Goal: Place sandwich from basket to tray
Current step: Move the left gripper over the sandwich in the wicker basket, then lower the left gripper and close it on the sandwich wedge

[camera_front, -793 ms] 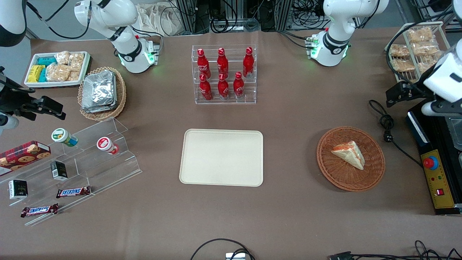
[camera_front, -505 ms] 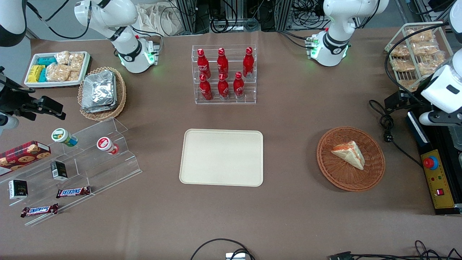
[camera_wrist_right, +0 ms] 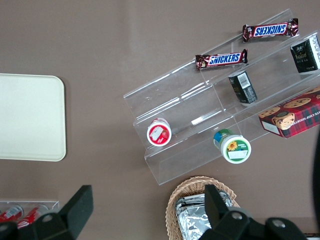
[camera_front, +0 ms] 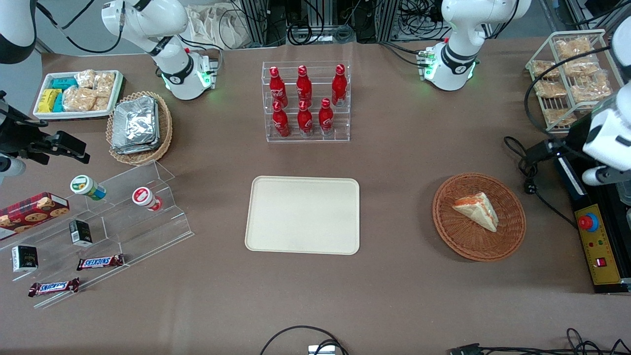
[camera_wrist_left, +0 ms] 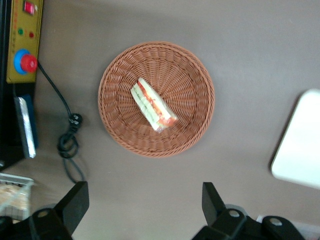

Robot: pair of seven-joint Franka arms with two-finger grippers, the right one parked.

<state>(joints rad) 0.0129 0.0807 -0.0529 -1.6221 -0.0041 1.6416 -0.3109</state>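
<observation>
Left wrist view: my gripper [camera_wrist_left: 142, 210] hovers open and empty above the table beside the basket [camera_wrist_left: 200, 120], where the sandwich [camera_wrist_left: 152, 105] lies near centre. I judge it light, soft, crushable; grip gently across the bread faces.

Sandwich [camera_front: 477, 211] [camera_wrist_left: 152, 104]: small triangular wedge, pale white bread, orange-red and green filling visible along the cut edge. Lies flat in the basket, roughly central.

Basket [camera_front: 512, 231] [camera_wrist_left: 190, 75]: round, shallow, reddish-brown wicker, upright on the table toward the working arm's end. Holds only the sandwich.

Tray [camera_front: 302, 215] [camera_wrist_left: 300, 150]: large flat cream-beige rectangle, rounded corners, low rim. Sits mid-table, well apart from the basket, nothing on it.

Gripper [camera_wrist_left: 142, 207]: above the table just beside the basket, fingers spread wide, holding nothing.
</observation>
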